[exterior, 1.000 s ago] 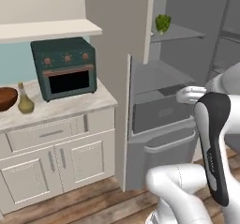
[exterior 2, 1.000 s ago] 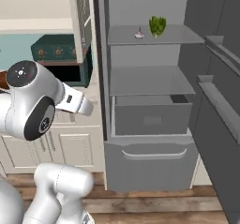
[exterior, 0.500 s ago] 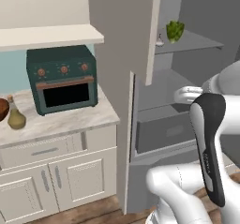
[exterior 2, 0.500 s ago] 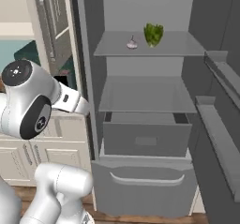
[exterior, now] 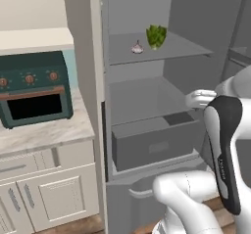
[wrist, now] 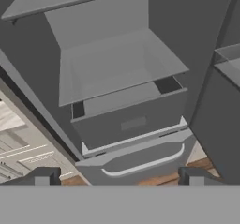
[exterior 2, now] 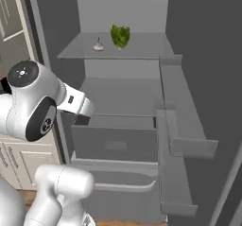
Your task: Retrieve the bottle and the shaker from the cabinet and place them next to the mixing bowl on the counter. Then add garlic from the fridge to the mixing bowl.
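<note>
The big grey fridge (exterior: 147, 105) stands wide open, smooth and boxy inside. Its flat drawer (exterior 2: 116, 142) sticks out a little under the bare middle shelf (wrist: 117, 66). Left of the fridge, a dark green oven (exterior: 32, 93) with round knobs sits on the pale stone bench (exterior: 46, 132). On the top shelf (exterior 2: 137, 47) the leafy green veg (exterior 2: 120, 36) stands just beside the garlic (exterior 2: 98, 46), a small white bulb. The pincer (wrist: 119, 176) is spread wide, holding nothing, facing the drawer.

Garlic (exterior: 137, 47) left of lettuce (exterior: 156, 35) on fridge shelf (exterior: 186, 46), drawer (exterior: 152, 142) below; toaster oven (exterior: 33, 95) on counter (exterior: 49, 132) left.
</note>
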